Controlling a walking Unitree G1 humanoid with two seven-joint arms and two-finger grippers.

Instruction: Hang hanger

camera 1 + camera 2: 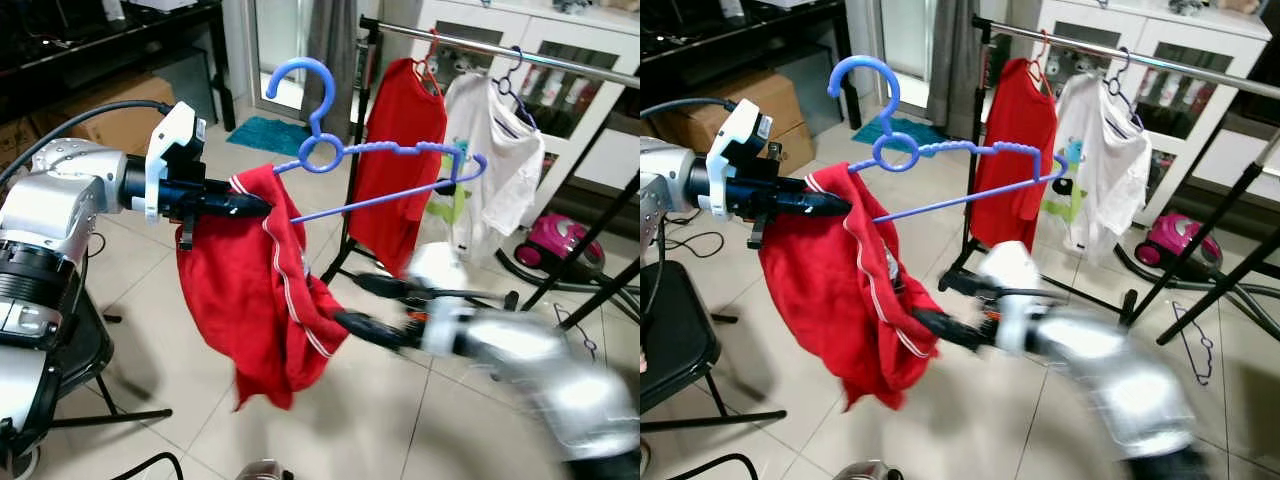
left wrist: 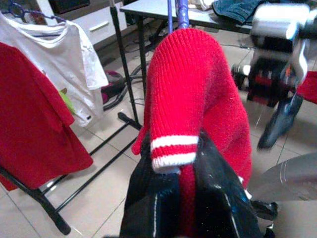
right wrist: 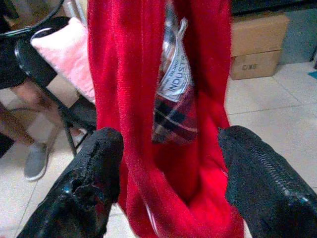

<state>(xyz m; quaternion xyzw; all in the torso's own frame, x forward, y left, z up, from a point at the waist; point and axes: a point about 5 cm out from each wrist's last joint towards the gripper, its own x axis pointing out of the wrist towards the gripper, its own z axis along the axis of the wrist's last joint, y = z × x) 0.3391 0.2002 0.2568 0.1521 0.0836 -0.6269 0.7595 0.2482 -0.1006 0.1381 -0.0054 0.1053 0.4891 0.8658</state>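
Pale tiled floor (image 1: 420, 420), clothes rack (image 1: 500, 47) upper right with hung shirts, left gripper (image 1: 262, 206) pinching red sweater (image 1: 255, 300) on blue hanger (image 1: 330, 150) at centre, right gripper (image 3: 168, 173) spread beside sweater.

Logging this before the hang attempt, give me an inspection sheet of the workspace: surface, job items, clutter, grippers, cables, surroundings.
Surface: pale tiled floor.
Job's things: blue hanger carrying a red sweater bunched at one end; clothes rail behind.
Clutter: pink vacuum cleaner, cardboard box, spare hanger on the floor.
Grippers: left gripper shut on the sweater; right gripper open, fingers either side of the hanging fabric, blurred in the eye views.
Cables: black cable on the floor.
Surroundings: red shirt and white shirt on the rail; a seated person's leg.
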